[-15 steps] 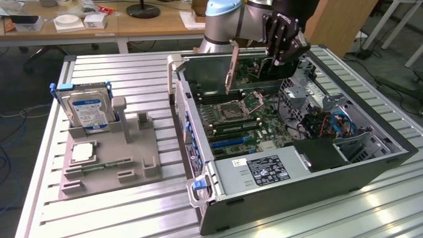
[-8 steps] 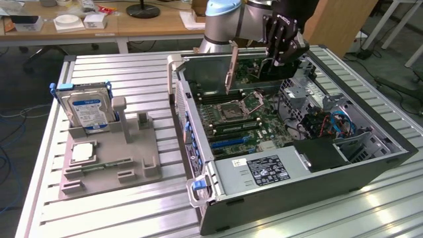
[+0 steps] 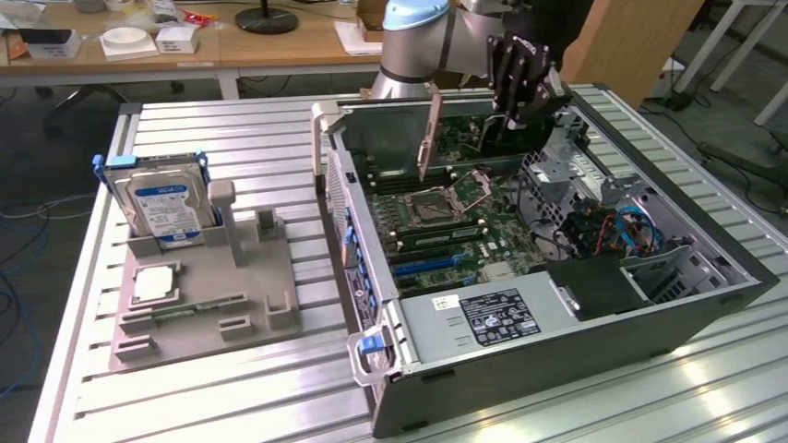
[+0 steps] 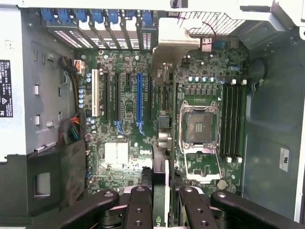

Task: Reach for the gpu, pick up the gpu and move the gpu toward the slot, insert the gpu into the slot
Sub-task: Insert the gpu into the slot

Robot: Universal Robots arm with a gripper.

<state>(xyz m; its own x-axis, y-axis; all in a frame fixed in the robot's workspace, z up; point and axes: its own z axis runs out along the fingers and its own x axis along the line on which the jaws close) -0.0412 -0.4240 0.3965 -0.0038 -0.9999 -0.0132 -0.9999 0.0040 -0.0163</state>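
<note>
My gripper [image 3: 519, 118] hangs over the open computer case [image 3: 689, 305], shut on the top edge of the gpu. The gpu's metal end bracket [image 3: 430, 138] points down toward the green motherboard [image 3: 493, 226]. In the wrist view the gpu [image 4: 161, 162] is seen edge-on between the black fingers [image 4: 139, 205] of the gripper [image 4: 162, 198], with its bracket [image 4: 178, 43] near the case's rear openings. Long connector slots run parallel to the card; the blue slot [image 4: 139, 98] lies just beside its edge. The card is above the board, and I cannot tell which slot lies under it.
The square processor socket [image 4: 199, 126] and the black memory slots [image 4: 231, 119] lie on the card's other side. A power supply [image 3: 493, 314] and cables [image 3: 628, 231] fill the case's near side. On the exterior view's left, a grey fixture [image 3: 246, 305] holds a hard drive [image 3: 166, 203].
</note>
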